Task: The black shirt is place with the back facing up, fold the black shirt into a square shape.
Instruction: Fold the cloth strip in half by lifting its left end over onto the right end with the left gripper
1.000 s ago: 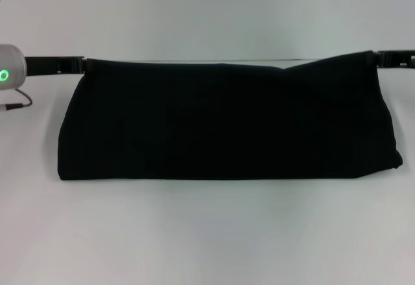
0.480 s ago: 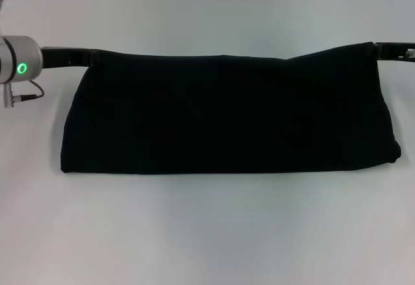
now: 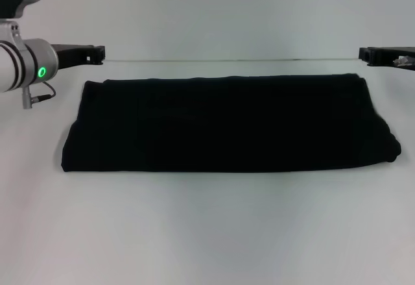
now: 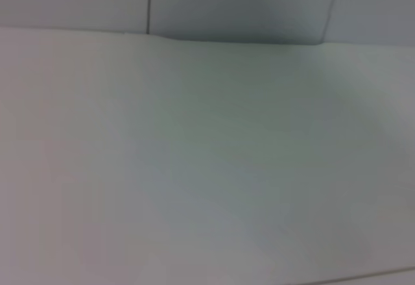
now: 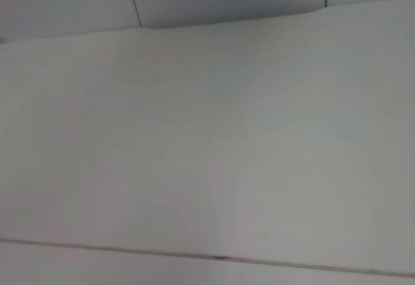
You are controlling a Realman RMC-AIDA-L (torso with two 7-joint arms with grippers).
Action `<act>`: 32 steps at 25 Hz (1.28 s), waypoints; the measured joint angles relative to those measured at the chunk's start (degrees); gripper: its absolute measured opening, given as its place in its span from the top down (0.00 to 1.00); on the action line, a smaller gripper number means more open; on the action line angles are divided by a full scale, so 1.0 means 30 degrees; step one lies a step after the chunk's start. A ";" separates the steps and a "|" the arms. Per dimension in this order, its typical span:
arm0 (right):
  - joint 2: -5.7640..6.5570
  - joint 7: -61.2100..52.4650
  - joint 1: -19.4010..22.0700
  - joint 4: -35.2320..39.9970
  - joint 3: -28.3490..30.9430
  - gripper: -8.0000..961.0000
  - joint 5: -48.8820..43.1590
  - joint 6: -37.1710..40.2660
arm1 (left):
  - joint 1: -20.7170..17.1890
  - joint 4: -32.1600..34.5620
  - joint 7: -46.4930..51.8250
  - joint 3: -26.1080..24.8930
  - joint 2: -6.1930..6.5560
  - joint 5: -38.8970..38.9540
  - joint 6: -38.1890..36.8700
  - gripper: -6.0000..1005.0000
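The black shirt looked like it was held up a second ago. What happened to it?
Both grippers let go of the black shirt. Its far edge dropped flat onto the table. The left gripper and right gripper now sit clear of its far corners. The near folded edge stayed put.

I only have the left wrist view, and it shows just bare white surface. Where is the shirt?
Observer: In the head view, the black shirt lies on the table as a long flat band, wider than deep.
Operator: Is either gripper touching it?
Observer: No. The left gripper is beyond the shirt's far left corner, apart from the cloth.
Operator: And the right?
Observer: The right gripper is beyond the far right corner, also apart.
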State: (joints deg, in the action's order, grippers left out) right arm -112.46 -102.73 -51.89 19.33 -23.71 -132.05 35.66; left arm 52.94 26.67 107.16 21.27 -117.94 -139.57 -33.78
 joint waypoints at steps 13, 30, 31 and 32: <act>0.0386 -0.0700 0.1419 0.2873 0.0096 0.53 0.1845 0.7156 | -0.1737 0.2932 0.1309 0.0093 -0.0034 0.1682 -0.5867 0.45; 0.0343 -0.0529 0.3902 0.3396 -0.0646 0.19 0.2880 1.7061 | -0.5289 0.5556 1.0249 0.0030 0.0680 0.0042 -1.7532 0.23; 0.0327 -0.0504 0.3910 0.3397 -0.0854 0.19 0.2876 1.7071 | -0.5292 0.5459 1.0858 0.0030 0.0680 -0.0181 -1.7429 0.23; 0.0314 -0.0478 0.3917 0.3398 -0.1045 0.18 0.2873 1.7046 | -0.5303 0.5411 1.1488 0.0026 0.0679 -0.0370 -1.7300 0.22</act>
State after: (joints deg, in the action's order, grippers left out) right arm -111.51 -104.17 -40.14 29.52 -26.85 -123.43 86.80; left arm 37.03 42.91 141.63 21.34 -115.90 -140.68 -85.68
